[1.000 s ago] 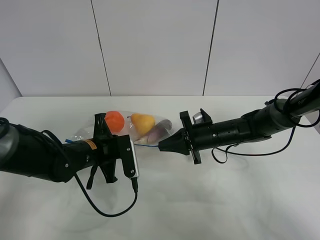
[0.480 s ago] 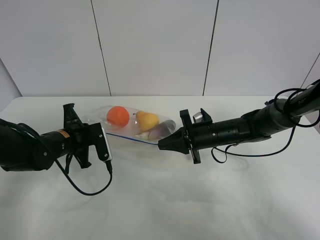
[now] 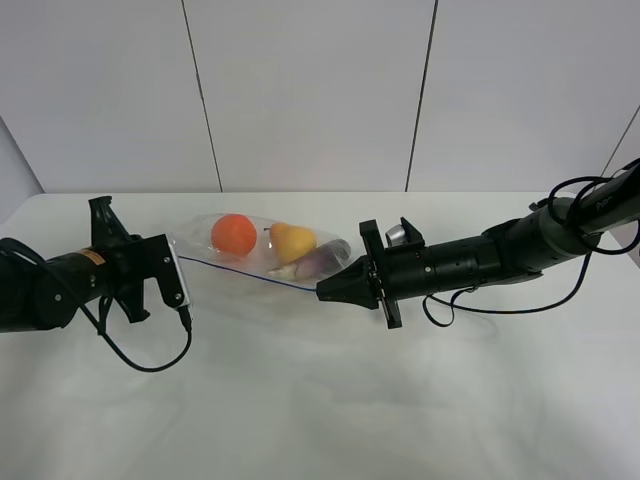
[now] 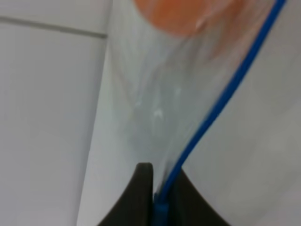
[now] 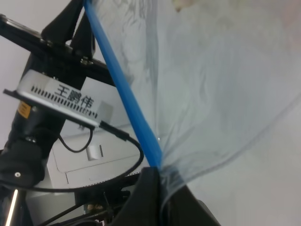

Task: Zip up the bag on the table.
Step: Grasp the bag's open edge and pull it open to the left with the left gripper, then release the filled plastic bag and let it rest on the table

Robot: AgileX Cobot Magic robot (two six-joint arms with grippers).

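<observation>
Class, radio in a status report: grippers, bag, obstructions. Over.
Left gripper and right gripper shut on blue zipper strip, opposite ends. Clear crinkly plastic zip bag stretched between them. Nothing in the way.

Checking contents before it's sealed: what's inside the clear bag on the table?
Through the clear bag: an orange, a yellow pear and a purple eggplant. Anything under or behind the fruit is covered and cannot be seen.

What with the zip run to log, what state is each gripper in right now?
Left gripper: shut on the blue zipper strip of the bag.
Right gripper: shut on the strip's other end.
</observation>
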